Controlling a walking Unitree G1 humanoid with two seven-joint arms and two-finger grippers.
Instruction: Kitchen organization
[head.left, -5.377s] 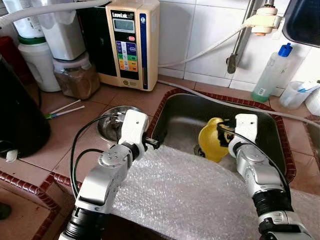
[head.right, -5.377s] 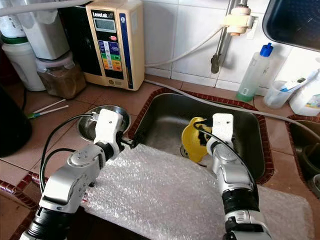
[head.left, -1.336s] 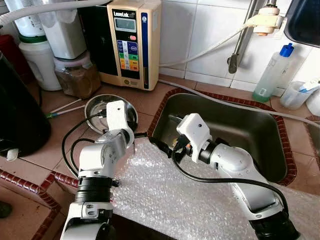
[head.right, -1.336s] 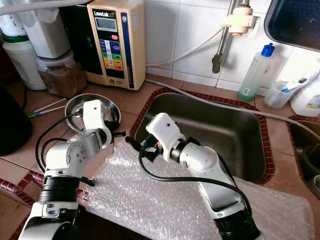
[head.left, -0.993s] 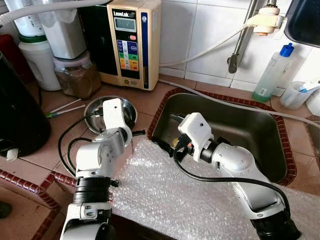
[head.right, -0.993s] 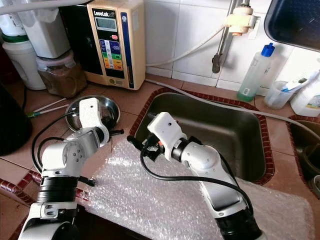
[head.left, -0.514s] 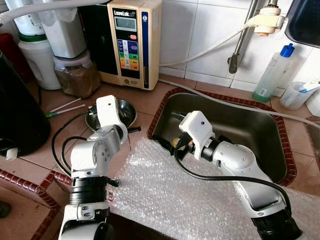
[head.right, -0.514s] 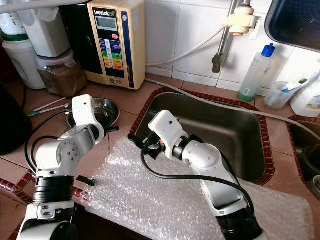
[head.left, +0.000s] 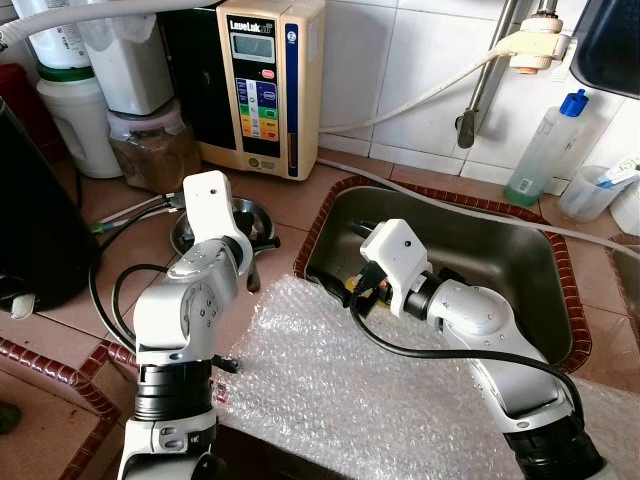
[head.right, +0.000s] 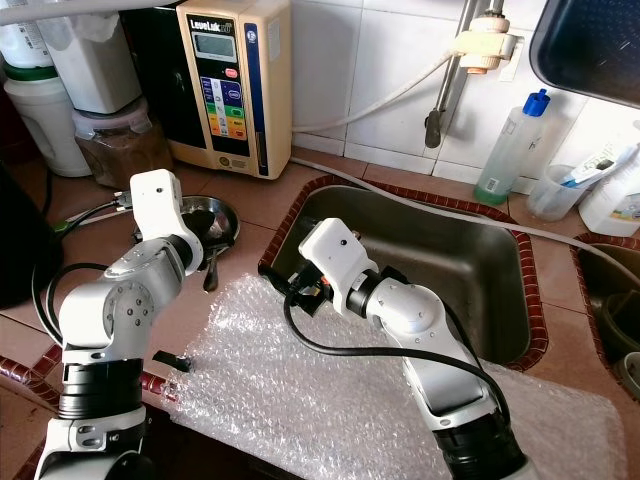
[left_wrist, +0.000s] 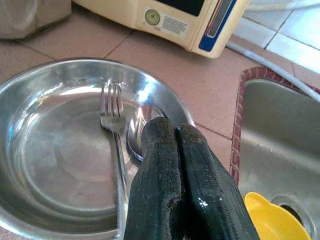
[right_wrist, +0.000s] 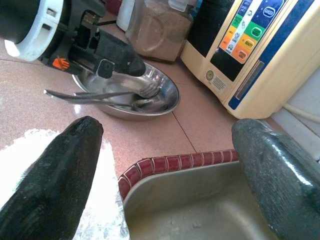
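- Fork (left_wrist: 113, 131) and spoon (left_wrist: 137, 135) lying in a steel bowl (left_wrist: 45, 95) on the tabletop (head.left: 290, 200), handles running out over the bowl's near rim.
- Bowl just left of the sink (head.left: 500, 250), in front of a cream water unit (head.left: 262, 85).
- Left gripper (left_wrist: 175, 150) clenched, black fingers pressed together with nothing seen between them, tips over the bowl's near rim by the handles; contact with the handles cannot be told.
- Right gripper (right_wrist: 165, 165) released, fingers (right_wrist: 55, 170) spread wide, hanging over the sink's left corner and facing the bowl.
- Against 1.3 s ago: left arm risen and swung further left, wrist now upright over the bowl; right wrist practically still.
- Against 5.4 s ago: yellow cup no longer at the right gripper; a yellow piece (left_wrist: 272, 220) now sitting by the sink drain.
- Bubble wrap (head.left: 380, 390) spread over the front tabletop, far edge reaching the sink's front rim, left edge close to the bowl.
- Open tile between bowl and water unit; red brick edging around the sink right beside the bowl.
- Jar (head.left: 150, 150) and white containers (head.left: 80, 120) crowding the back left; bottle (head.left: 545, 145) and hose (head.left: 450, 205) behind the sink.
- Bowl half hidden behind the left wrist in the head views; dark object at far left cut off by the frame.
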